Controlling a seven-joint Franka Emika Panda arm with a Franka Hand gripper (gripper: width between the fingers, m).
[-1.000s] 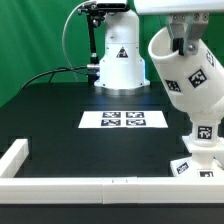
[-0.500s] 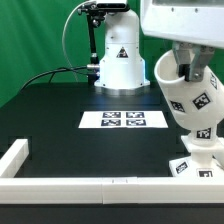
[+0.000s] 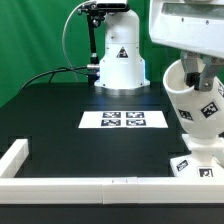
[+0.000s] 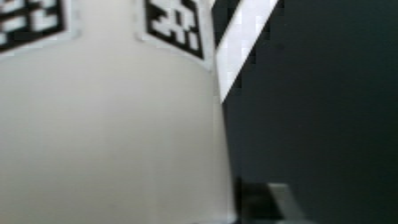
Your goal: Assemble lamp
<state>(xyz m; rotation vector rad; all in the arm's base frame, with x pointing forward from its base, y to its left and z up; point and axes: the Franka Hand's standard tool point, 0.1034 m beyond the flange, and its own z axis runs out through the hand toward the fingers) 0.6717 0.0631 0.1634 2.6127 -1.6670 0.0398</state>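
Note:
My gripper (image 3: pixel 196 70) is shut on the rim of the white tapered lamp shade (image 3: pixel 192 103) at the exterior view's right. The shade hangs wide end up, a little tilted, with tags on its side. Its narrow end sits low over the white bulb (image 3: pixel 204 141), which is mostly covered and stands on the blocky lamp base (image 3: pixel 205 165). I cannot tell whether shade and bulb touch. In the wrist view the shade's wall (image 4: pixel 107 130) fills most of the picture, and one dark finger (image 4: pixel 279 202) shows beside it.
The marker board (image 3: pixel 124 120) lies flat on the black table at mid-table. A white rail (image 3: pixel 80 184) runs along the front edge, with a corner piece (image 3: pixel 12 157) at the left. The arm's white pedestal (image 3: pixel 120 60) stands at the back.
My gripper has carried the shade down and a little to the exterior view's right. The shade now hides the bulb's tag that showed before.

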